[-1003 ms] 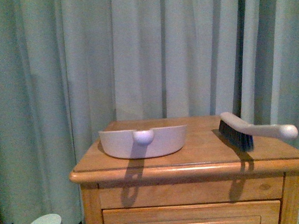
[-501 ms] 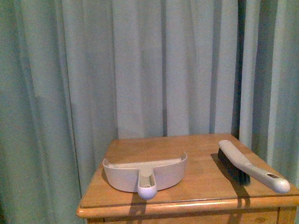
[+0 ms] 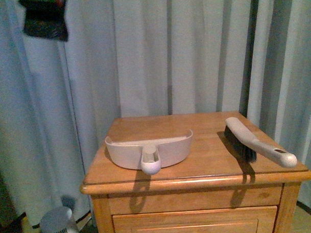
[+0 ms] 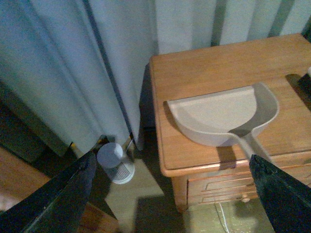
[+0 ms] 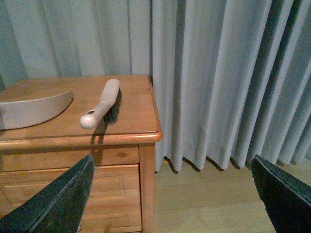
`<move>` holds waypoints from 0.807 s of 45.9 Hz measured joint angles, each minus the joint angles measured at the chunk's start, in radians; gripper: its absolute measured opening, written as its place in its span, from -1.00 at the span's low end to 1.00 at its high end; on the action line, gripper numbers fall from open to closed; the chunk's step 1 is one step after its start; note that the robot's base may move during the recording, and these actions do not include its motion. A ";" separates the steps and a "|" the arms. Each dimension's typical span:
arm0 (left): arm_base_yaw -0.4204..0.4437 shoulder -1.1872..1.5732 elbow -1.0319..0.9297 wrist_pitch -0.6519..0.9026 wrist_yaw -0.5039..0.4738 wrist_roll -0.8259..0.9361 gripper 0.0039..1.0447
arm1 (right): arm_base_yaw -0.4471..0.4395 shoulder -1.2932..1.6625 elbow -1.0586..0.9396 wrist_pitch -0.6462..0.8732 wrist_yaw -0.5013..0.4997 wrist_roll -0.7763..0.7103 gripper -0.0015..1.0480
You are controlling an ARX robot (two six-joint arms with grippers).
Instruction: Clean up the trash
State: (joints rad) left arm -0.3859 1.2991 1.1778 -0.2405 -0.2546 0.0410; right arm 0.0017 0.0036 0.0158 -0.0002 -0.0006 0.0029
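Observation:
No trash shows in any view. A beige dustpan lies on the wooden nightstand, its handle over the front edge; the left wrist view shows the dustpan empty. A beige hand brush with dark bristles lies on the right side of the top, also seen as the brush in the right wrist view. My left gripper hangs open above the floor beside the nightstand's left front corner. My right gripper is open, held up in front of the nightstand's right side. Both hold nothing.
Pale curtains hang behind and on both sides of the nightstand. A small white cylindrical appliance stands on the floor at the nightstand's left, also in the front view. A dark object shows at the front view's top left. Wooden floor lies to the right.
The front view has risen, now looking down on the nightstand top. A dark object has come in at its top left. Dustpan and brush lie where they were.

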 joint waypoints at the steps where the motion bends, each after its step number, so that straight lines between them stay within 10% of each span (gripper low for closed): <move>1: -0.018 0.034 0.041 -0.011 -0.011 -0.005 0.86 | 0.000 0.000 0.000 0.000 0.000 0.000 0.86; 16: -0.235 0.393 0.235 -0.095 -0.090 -0.208 0.86 | 0.000 0.000 0.000 0.000 0.000 0.000 0.86; 37: -0.224 0.623 0.348 -0.098 -0.102 -0.277 0.86 | 0.000 0.000 0.000 0.000 0.000 0.000 0.86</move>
State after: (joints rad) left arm -0.6102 1.9221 1.5257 -0.3389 -0.3565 -0.2363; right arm 0.0013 0.0036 0.0158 -0.0002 -0.0006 0.0029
